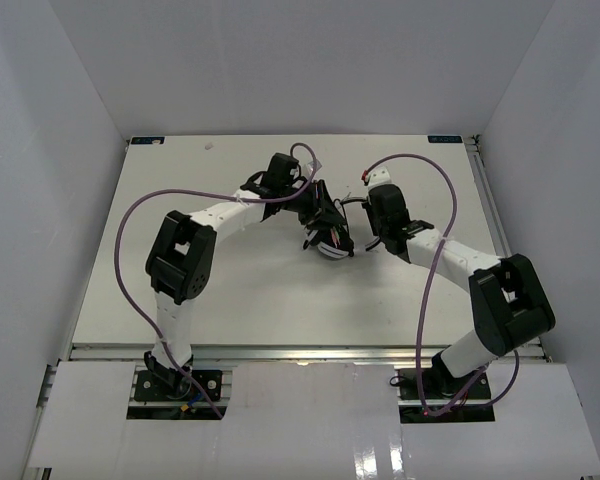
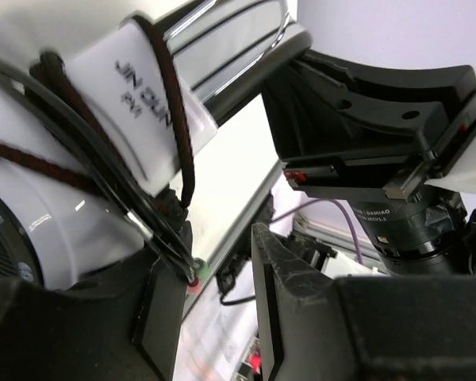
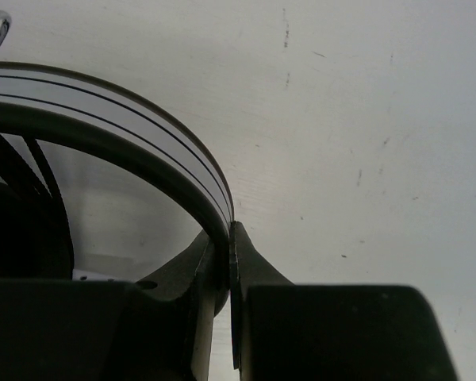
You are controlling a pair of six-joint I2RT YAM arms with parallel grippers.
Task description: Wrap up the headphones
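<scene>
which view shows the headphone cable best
Left wrist: the cable crosses the headphones close up. Top view shows the headphones too small to trace it; right wrist shows mostly the headband pinched in the right tool.

Beside your left pincer (image 2: 218,274) you see the headphones (image 2: 135,87) in glossy white plastic, with chrome metal rails (image 2: 246,40) and a braided cable (image 2: 182,139). Beyond your right pincer (image 3: 232,270), the table (image 3: 357,119) looks matt and scuffed.

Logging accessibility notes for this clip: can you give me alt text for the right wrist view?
The right end effector is shut on the curved white-and-black headband of the headphones, seen from very close up. Behind them lies the pale, lightly scuffed table.
</scene>
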